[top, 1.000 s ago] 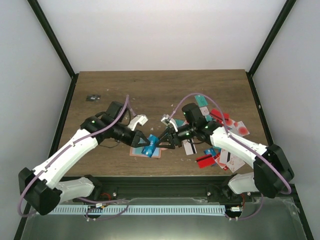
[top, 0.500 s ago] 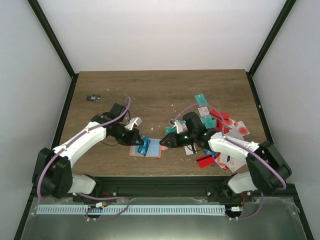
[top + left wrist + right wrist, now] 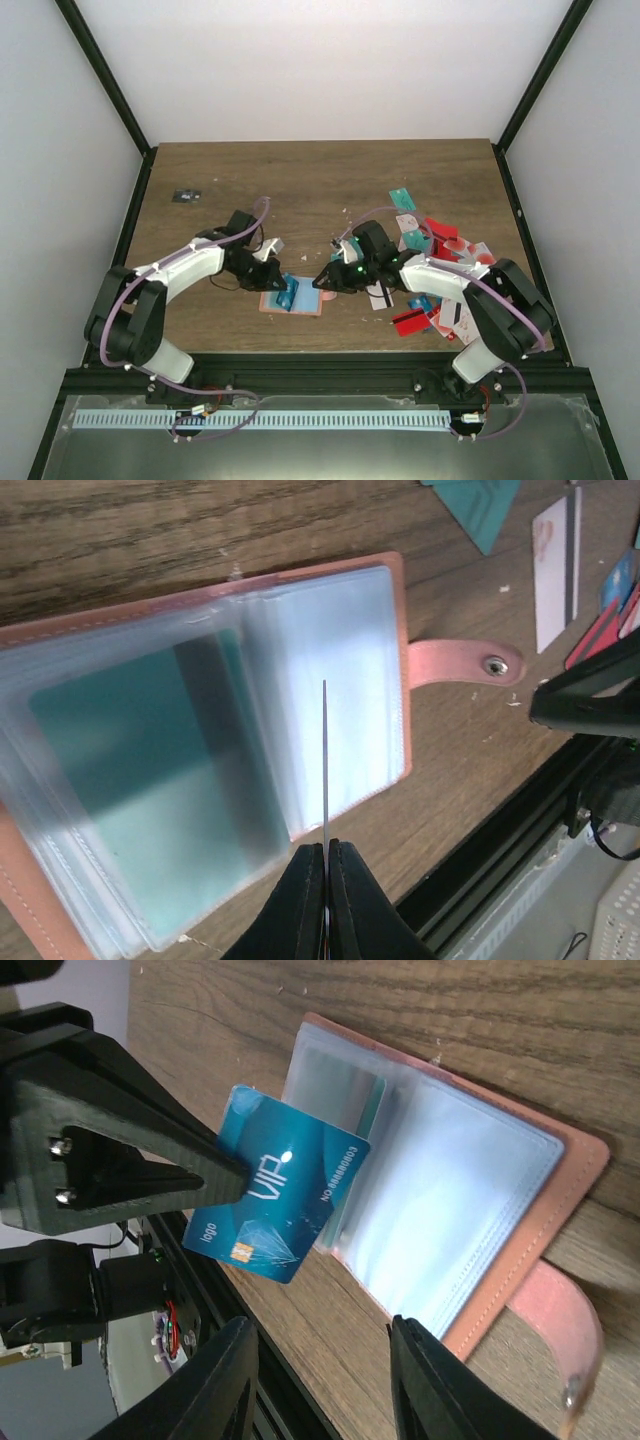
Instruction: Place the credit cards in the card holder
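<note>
The salmon-pink card holder [image 3: 305,297] lies open on the table near the front edge, its clear pockets up; it also shows in the left wrist view [image 3: 396,630] and the right wrist view [image 3: 560,1210]. My left gripper [image 3: 285,290] is shut on a blue VIP card [image 3: 285,1200], held edge-on [image 3: 324,760] over the holder's pockets. A teal card [image 3: 140,800] sits inside a pocket. My right gripper [image 3: 325,281] is open and empty, low beside the holder's right edge and its pink tab [image 3: 460,663]. Several loose credit cards [image 3: 440,250] lie in a pile to the right.
A small dark object [image 3: 186,196] lies at the far left of the table. The table's front edge and black rail [image 3: 320,365] run close below the holder. More cards [image 3: 415,320] lie near the front right.
Both arms have lowered and drawn in toward the holder. My left gripper has brought the blue card down onto the holder's left half; my right gripper has moved to the holder's right edge.
</note>
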